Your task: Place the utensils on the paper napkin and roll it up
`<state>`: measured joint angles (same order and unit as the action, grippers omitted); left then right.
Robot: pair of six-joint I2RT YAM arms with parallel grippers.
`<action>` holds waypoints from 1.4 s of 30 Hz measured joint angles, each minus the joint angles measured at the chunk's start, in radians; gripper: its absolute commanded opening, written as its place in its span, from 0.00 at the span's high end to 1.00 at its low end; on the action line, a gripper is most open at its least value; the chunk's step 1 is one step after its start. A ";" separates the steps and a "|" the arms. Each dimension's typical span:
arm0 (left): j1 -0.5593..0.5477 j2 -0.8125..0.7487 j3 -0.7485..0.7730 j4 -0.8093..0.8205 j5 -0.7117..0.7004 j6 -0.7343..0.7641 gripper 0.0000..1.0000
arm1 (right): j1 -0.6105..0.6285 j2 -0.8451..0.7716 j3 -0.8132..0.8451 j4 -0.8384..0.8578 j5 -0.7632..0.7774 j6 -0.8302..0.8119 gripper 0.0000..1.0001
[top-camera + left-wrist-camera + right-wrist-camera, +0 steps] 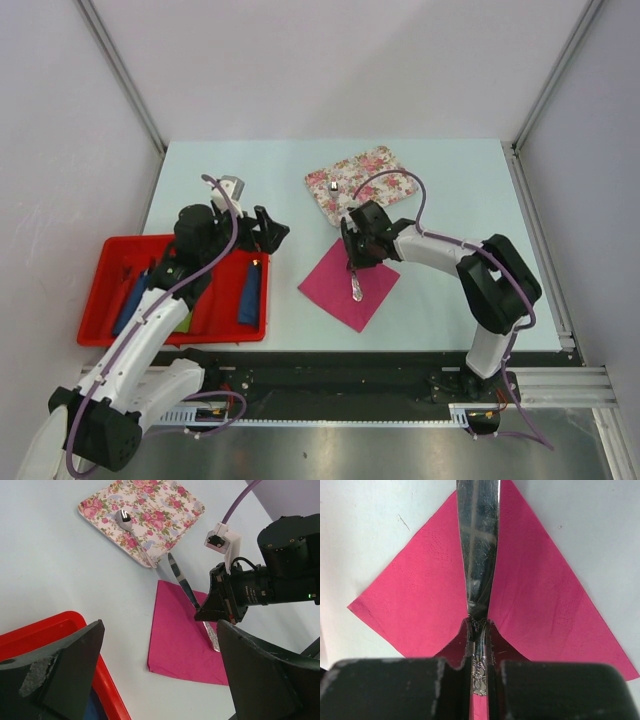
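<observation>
The paper napkin [345, 285] is a magenta-pink square lying flat on the table like a diamond. My right gripper [354, 262] hangs over its far half, shut on a silvery knife [356, 290] at the neck between blade and ornate handle. The right wrist view shows the knife [477, 555] pinched between the fingers [457, 645], its blade running out over the napkin [420, 605]. In the left wrist view the knife [181, 580] tilts, blade toward the mat, handle end low over the napkin [182, 640]. A spoon [333, 185] lies on the floral mat. My left gripper [268, 232] stands open and empty, left of the napkin.
The floral mat [372, 172] lies behind the napkin, close to its far corner. A red tray [100, 290] at the left holds blue rolls [250, 292] and a green one; my left arm reaches over it. Its rim [35, 632] shows beside my left finger [65, 675].
</observation>
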<state>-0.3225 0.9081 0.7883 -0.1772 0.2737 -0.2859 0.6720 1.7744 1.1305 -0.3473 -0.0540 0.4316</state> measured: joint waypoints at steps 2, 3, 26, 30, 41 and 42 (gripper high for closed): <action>0.000 0.005 0.000 0.000 0.000 0.005 0.00 | -0.002 0.014 0.017 -0.019 -0.013 -0.011 1.00; 0.000 0.008 0.000 0.000 -0.001 0.007 0.00 | -0.002 0.021 0.026 -0.024 -0.018 -0.018 1.00; 0.000 0.036 0.000 -0.002 0.001 0.025 0.00 | -0.058 0.085 0.097 -0.175 -0.178 -0.049 1.00; 0.000 0.036 0.000 -0.002 0.000 0.024 0.00 | -0.095 0.130 0.143 -0.208 -0.205 -0.052 1.00; 0.000 0.051 0.000 0.004 0.000 0.021 0.00 | -0.121 0.217 0.240 -0.277 -0.253 -0.069 1.00; 0.000 0.054 0.000 0.004 0.000 0.020 0.00 | -0.125 0.221 0.246 -0.279 -0.254 -0.069 1.00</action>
<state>-0.3225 0.9623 0.7879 -0.1730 0.2737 -0.2657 0.5472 1.9953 1.3762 -0.6266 -0.3084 0.3622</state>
